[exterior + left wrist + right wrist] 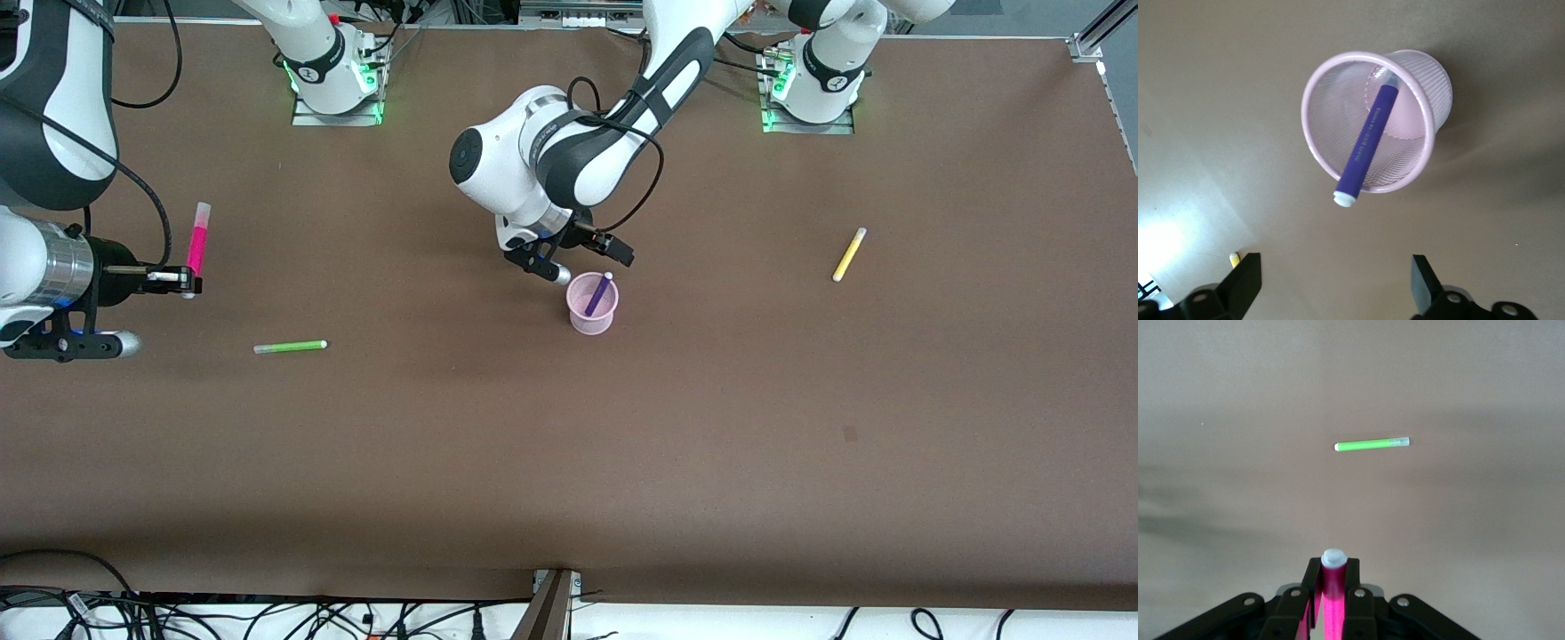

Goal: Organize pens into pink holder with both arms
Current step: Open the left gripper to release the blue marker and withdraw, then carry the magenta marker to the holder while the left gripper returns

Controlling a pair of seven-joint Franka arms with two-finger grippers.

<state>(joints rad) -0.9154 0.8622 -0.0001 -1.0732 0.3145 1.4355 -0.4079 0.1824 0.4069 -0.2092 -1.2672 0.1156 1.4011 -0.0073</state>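
The pink holder (591,324) stands at mid-table with the dark purple pen (599,292) leaning inside it. My left gripper (580,257) hovers just above the holder, open and empty. In the left wrist view the holder (1431,80) and purple pen (1368,143) show past my spread fingers (1245,280). My right gripper (182,283) is shut on the magenta pen (197,240), held over the table at the right arm's end. That pen (1333,587) shows between its fingers in the right wrist view. The lime green pen (290,346) and the yellow pen (849,254) lie flat on the table.
The brown table (569,462) is bare apart from these things. The green pen (1371,445) lies near the right gripper, nearer the front camera. The yellow pen lies toward the left arm's end. Cables run along the table's front edge (267,613).
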